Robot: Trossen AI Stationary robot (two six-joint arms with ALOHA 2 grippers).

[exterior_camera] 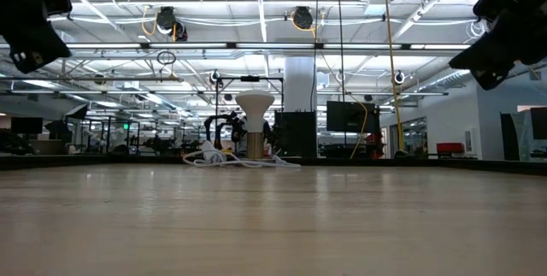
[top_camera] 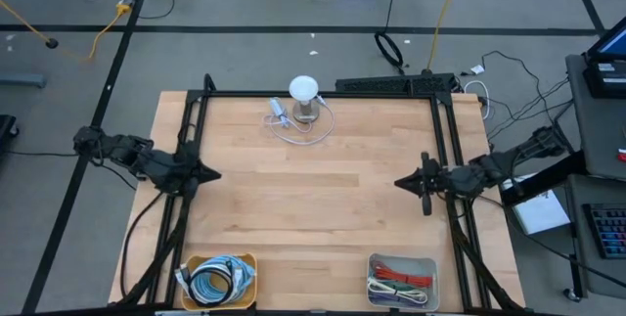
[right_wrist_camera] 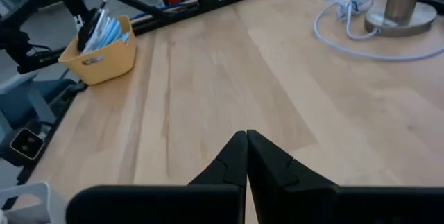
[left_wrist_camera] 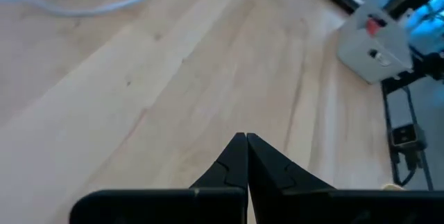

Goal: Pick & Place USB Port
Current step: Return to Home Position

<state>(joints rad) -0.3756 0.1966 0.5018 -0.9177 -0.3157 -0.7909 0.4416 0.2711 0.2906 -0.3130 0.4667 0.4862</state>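
A small lamp with a white shade (top_camera: 304,89) stands on its round metal base (right_wrist_camera: 402,17) near the table's far edge, with a white cable (top_camera: 293,132) coiled on the wood beside it and a white plug end (top_camera: 279,111) lying left of the base. The lamp also shows in the low view (exterior_camera: 253,122). My left gripper (top_camera: 207,174) hovers shut at the table's left edge, and its closed fingertips (left_wrist_camera: 246,141) show above bare wood. My right gripper (top_camera: 401,183) hovers shut at the right edge, fingertips (right_wrist_camera: 246,138) together. Both are far from the cable.
A yellow bin of coiled cables (top_camera: 217,279) sits at the near left edge, also in the right wrist view (right_wrist_camera: 100,44). A grey bin of red and white cables (top_camera: 401,279) sits near right. A black frame (top_camera: 323,94) borders the table. The middle wood (top_camera: 313,199) is bare.
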